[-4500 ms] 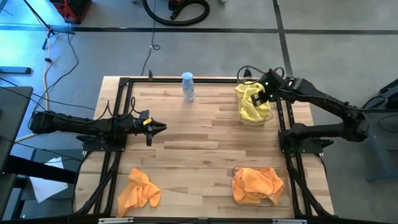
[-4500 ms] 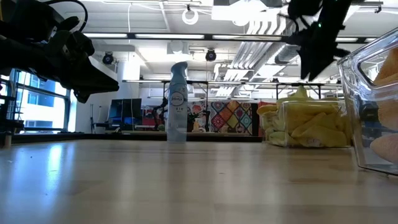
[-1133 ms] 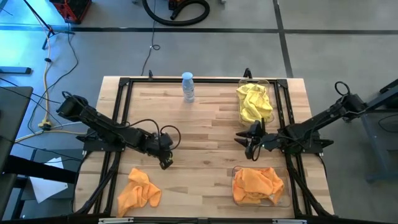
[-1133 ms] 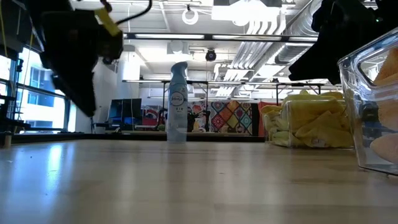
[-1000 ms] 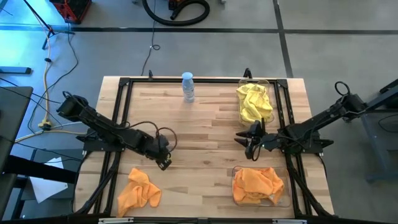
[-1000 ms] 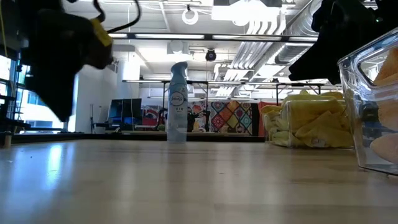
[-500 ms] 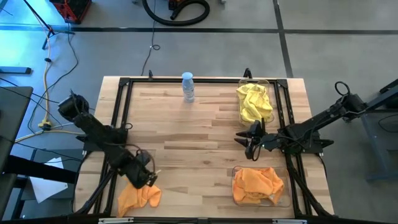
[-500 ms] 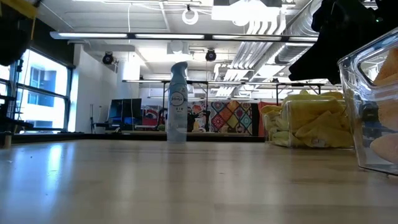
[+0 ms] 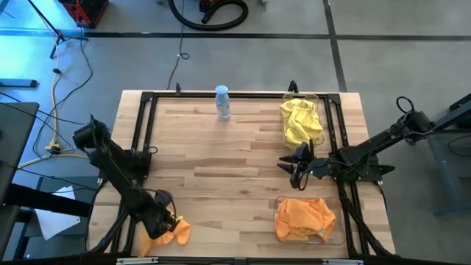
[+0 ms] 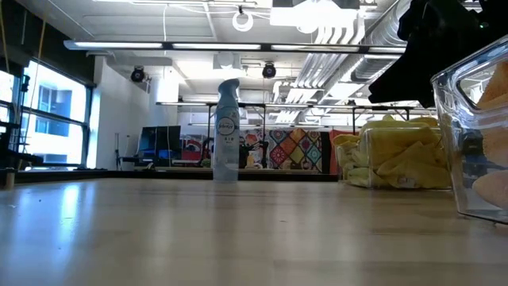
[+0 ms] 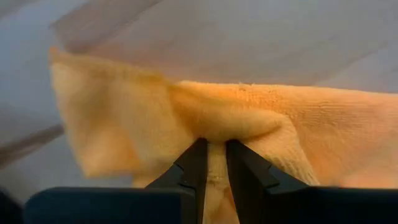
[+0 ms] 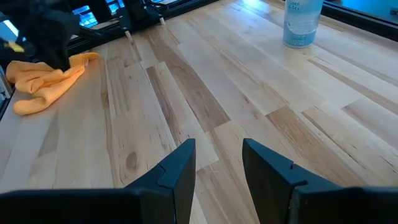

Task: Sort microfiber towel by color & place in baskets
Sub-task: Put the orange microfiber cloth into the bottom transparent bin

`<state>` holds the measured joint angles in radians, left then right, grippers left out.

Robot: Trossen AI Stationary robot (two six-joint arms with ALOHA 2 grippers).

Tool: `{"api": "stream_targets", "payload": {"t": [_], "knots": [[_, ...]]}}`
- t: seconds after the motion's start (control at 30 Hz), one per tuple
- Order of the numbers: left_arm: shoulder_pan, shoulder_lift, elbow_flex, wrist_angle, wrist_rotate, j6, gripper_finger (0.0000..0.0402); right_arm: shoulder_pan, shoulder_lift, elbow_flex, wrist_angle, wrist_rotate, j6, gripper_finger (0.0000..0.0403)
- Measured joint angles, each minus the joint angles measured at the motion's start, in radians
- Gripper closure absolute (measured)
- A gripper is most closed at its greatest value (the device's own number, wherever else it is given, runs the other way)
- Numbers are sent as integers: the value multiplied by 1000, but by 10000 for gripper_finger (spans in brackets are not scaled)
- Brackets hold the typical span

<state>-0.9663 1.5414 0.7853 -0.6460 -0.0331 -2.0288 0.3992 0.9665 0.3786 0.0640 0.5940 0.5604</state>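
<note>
One orange microfiber towel (image 9: 175, 234) lies bunched on the table near its near-left corner; the left wrist view (image 11: 298, 124) and the right wrist view (image 12: 43, 81) also show it. My left gripper (image 9: 166, 221) is down on its far side, shut on a ridge of it. Yellow towels (image 9: 300, 121) fill the far-right basket (image 9: 321, 141). More orange towels (image 9: 303, 217) lie in the near-right basket (image 9: 341, 234). My right gripper (image 9: 293, 168) hangs open over the table between the two baskets, touching nothing. My left gripper (image 11: 214, 158) pinches a raised ridge of the orange towel (image 11: 215, 171) between its two fingers, which stand almost together. It comes from above, slanting toward the near edge. One layer or several, I cannot tell. The rest of the towel lies slack on the table.
A clear bottle (image 9: 222, 103) stands at the far edge, middle. A black metal frame (image 9: 143, 125) runs along the table's sides. Bare wood (image 9: 228, 177) lies between the arms. In the low view the near basket's wall (image 10: 468, 143) stands close on the right.
My left gripper has swung from the table's left-middle toward the near-left corner and come down onto the orange towel, passing out of the low view. The right arm has moved from over the yellow towels to between the two baskets.
</note>
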Motion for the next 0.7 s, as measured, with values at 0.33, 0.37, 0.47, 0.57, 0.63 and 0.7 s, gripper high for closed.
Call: {"api": "stream_targets", "payload": {"t": [0.33, 0.37, 0.47, 0.57, 0.63, 0.7], "knots": [[16, 64, 4, 31, 2, 57, 349, 0, 0, 0, 0, 0, -1, 274], [16, 65, 4, 32, 0, 45, 346, 0, 0, 0, 0, 0, -2, 274], [16, 66, 3, 34, 0, 35, 328, 0, 0, 0, 0, 1, -12, 274], [16, 67, 3, 36, -6, 36, 307, 0, 0, 0, 0, 1, -20, 274], [16, 68, 3, 37, -11, 63, 297, 0, 0, 0, 0, 1, -20, 274], [18, 68, 2, 37, -13, 97, 295, 0, 0, 0, 0, 1, -21, 274]]}}
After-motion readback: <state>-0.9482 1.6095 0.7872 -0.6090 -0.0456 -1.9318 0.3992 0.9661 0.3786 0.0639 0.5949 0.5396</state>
